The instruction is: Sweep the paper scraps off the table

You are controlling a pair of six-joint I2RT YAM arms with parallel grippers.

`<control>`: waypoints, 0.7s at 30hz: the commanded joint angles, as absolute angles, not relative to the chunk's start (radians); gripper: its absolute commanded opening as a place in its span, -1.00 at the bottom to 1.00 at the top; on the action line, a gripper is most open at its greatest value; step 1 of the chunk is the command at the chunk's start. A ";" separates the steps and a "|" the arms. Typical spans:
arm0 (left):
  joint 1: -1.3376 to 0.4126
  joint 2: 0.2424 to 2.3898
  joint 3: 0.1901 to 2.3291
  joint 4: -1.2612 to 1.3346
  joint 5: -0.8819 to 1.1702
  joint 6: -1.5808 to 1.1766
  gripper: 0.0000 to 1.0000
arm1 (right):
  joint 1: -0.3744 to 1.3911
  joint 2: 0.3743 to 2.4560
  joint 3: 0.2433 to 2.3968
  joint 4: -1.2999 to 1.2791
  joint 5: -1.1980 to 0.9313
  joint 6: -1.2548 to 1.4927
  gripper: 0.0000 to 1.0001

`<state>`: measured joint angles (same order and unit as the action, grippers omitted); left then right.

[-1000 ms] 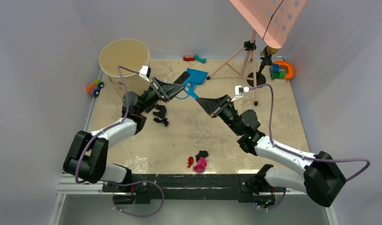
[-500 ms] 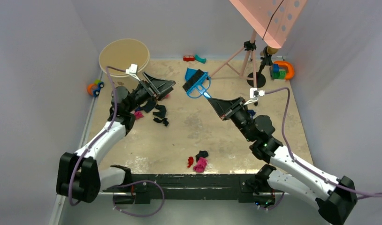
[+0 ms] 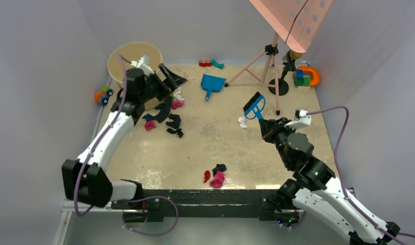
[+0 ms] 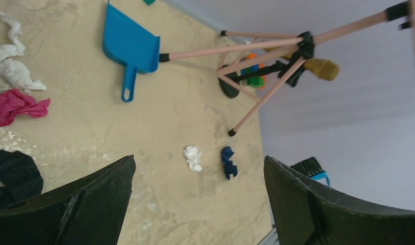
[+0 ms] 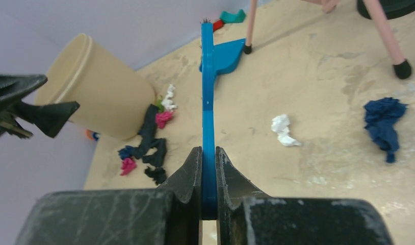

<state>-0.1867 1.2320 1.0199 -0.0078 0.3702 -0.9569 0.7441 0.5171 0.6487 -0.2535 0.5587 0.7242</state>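
**A:** how many scraps [image 3: 172, 122] on the table [image 3: 221, 145]?

**B:** crumpled bits. Black, navy, pink and white tangle by the one bin [image 3: 125, 60] far left, can't count those. Three near the front: red, black, pink. One white and one navy mid-right. One dustpan [image 3: 212, 83] far back.

**A:** grippers?

**B:** left gripper [image 3: 171, 76] spread wide, right gripper [image 5: 209, 153] clamped on the one brush [image 3: 254, 106].

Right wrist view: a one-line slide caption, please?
Right gripper clamps the blue brush; paper scraps lie scattered on the table.

Legible text: none | top view: table [image 3: 221, 148], tan bucket [image 3: 125, 54], blue dustpan [image 3: 214, 81] bear no readable marking | wrist views: blue brush [image 5: 208, 92] likewise unlabelled; no letters, numbers or signs resolved.
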 commanded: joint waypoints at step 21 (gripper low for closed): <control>-0.512 2.004 1.746 -0.364 -0.167 -0.467 0.98 | 0.740 0.659 0.793 -0.596 0.535 0.653 -1.00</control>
<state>-0.5114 1.9285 1.6352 -0.3706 -0.1505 -0.5053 0.7441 0.6792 0.7422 -0.5785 0.5438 0.6537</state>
